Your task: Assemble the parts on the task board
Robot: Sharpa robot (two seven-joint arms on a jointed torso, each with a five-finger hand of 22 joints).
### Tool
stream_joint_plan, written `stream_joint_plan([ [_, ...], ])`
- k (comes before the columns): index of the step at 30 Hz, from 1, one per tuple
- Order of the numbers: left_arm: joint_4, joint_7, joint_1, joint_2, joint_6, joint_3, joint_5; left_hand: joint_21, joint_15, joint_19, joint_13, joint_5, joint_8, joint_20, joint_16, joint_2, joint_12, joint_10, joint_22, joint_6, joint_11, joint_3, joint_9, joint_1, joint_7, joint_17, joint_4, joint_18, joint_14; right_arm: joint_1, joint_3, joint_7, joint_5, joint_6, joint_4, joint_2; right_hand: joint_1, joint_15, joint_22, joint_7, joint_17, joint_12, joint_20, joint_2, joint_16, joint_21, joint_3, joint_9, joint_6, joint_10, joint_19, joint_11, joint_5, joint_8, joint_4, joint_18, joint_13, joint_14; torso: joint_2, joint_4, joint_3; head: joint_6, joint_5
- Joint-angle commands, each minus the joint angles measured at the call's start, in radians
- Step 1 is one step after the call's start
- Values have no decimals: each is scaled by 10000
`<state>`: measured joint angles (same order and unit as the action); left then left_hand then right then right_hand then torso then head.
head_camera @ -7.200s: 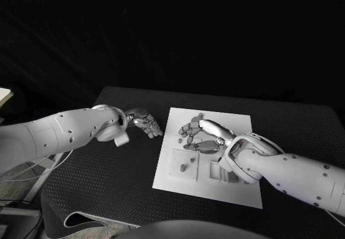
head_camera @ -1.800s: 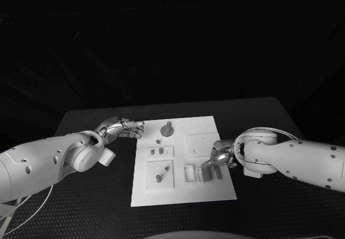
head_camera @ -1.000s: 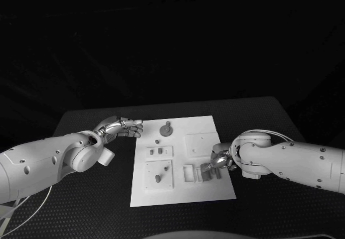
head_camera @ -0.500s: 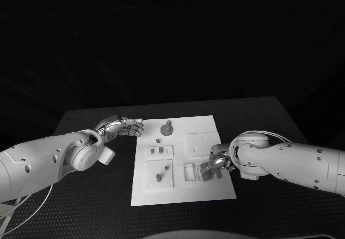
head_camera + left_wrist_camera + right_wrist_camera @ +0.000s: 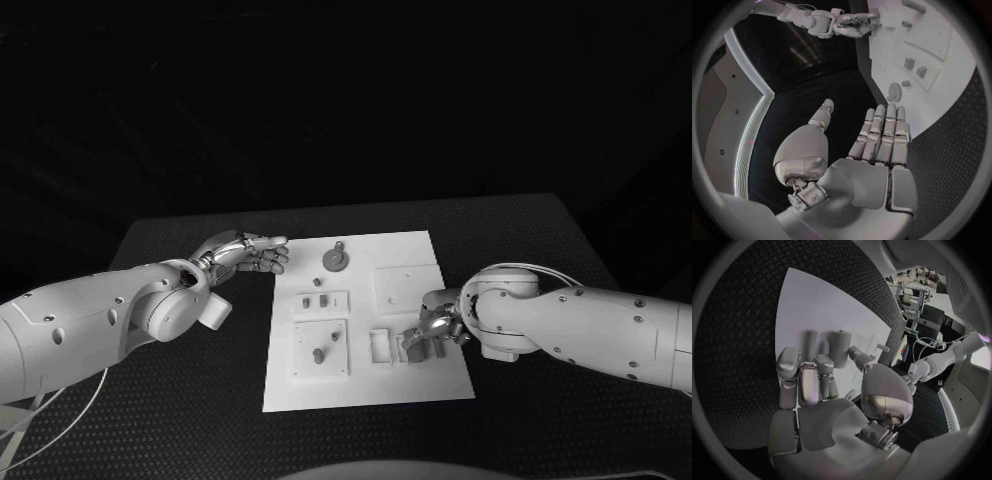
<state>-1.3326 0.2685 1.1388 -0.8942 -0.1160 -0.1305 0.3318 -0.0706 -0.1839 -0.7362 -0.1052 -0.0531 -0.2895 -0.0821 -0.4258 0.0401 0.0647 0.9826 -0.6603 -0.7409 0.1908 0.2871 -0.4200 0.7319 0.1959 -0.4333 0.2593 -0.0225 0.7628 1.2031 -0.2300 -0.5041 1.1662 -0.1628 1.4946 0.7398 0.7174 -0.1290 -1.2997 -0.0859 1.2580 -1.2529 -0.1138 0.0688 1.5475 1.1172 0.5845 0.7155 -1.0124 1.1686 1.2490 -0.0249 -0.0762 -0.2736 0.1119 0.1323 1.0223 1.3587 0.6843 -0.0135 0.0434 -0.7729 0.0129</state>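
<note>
**Right hand low over the board's near right corner, left hand idle beside it**

The task board (image 5: 368, 320) lies in the middle of the black table (image 5: 173, 390). The right arm reaches in from the right and its right hand (image 5: 430, 331) sits low at the board's near right part, fingers bent down over a small slotted block (image 5: 394, 347) with upright pieces. From the head view it cannot be told whether the fingers pinch a part or only touch the block. The right wrist view shows that right hand (image 5: 817, 385) with fingers curled together above the white plate (image 5: 817, 305), grey cylindrical parts standing just beyond them; what lies under the fingertips is hidden.

The left hand (image 5: 248, 254) hovers off the board, just beside its far left edge, holding nothing. The left wrist view shows what the head view does not: the left hand (image 5: 861, 160) is flat, fingers straight and pressed side by side, thumb standing apart.

A round grey part (image 5: 335, 261) lies at the board's far end; smaller grey parts (image 5: 319, 303) stand in the raised squares on its left half.
</note>
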Motion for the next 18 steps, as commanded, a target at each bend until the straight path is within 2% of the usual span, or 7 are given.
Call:
stream_joint_plan([
  [1,-15,29,11,14,128,8,-70,-21,11,88,17,33,-1,-7,46,-112,35,-59,16,56,39,31,-9,-36,250,-20,-13,-20,-26,-49,-28,240,-45,90,32,-23,109,-19,-23,33,26,76,98,-504,-54,-49,48,38,-127,-32,11,-39,-13,-3,527,1295,-15,-53,-1,-3,3,12,23],
  [3,-11,22,11,14,132,8,-70,-20,10,90,20,33,-4,-8,47,-139,36,-62,16,55,41,41,-12,-36,250,-23,-9,-20,-27,-49,-28,242,-352,158,19,-12,59,-26,-27,44,27,92,129,-710,-74,-59,83,49,-181,-16,20,-49,-25,10,864,1295,-23,-53,1,-3,3,8,27],
  [9,-1,9,11,6,151,8,-70,-20,9,95,24,32,-15,-9,50,-168,38,-65,16,47,41,56,-18,-26,248,-28,10,-20,-30,-49,-27,320,-651,352,71,38,-137,-48,-18,77,29,137,185,-1002,-121,-99,184,74,-304,23,59,-70,-34,40,1390,1295,-47,-52,1,-5,9,37,63],
  [12,11,17,11,10,164,8,-70,-20,9,95,25,32,-16,-9,51,-171,38,-66,17,46,42,58,-19,-24,247,-29,14,-20,-30,-49,-25,391,-724,557,113,89,-175,-52,-15,82,3,150,193,-1049,-137,-110,214,83,-343,31,67,-82,-37,39,1465,1295,-54,-69,-1,-5,10,92,93],
  [15,15,27,11,7,185,8,-70,-20,8,96,26,32,-17,-10,51,-172,38,-67,17,45,42,60,-20,-23,247,-29,18,-20,-31,-47,-22,435,-931,741,159,136,-383,-69,-4,106,-1,174,227,-1262,-162,-136,239,93,-427,70,83,-108,-35,38,1416,1295,-72,-63,1,-6,9,123,118],
  [18,21,37,11,11,188,8,-71,-19,8,98,27,32,-19,-11,53,-173,38,-68,17,44,43,60,-21,-22,246,-30,22,-19,-32,-40,-18,461,-1043,807,249,198,-435,-76,-4,116,-13,181,234,-1284,-171,-140,251,92,-448,82,88,-113,-36,43,1416,1295,-76,-69,2,-10,10,123,124],
])
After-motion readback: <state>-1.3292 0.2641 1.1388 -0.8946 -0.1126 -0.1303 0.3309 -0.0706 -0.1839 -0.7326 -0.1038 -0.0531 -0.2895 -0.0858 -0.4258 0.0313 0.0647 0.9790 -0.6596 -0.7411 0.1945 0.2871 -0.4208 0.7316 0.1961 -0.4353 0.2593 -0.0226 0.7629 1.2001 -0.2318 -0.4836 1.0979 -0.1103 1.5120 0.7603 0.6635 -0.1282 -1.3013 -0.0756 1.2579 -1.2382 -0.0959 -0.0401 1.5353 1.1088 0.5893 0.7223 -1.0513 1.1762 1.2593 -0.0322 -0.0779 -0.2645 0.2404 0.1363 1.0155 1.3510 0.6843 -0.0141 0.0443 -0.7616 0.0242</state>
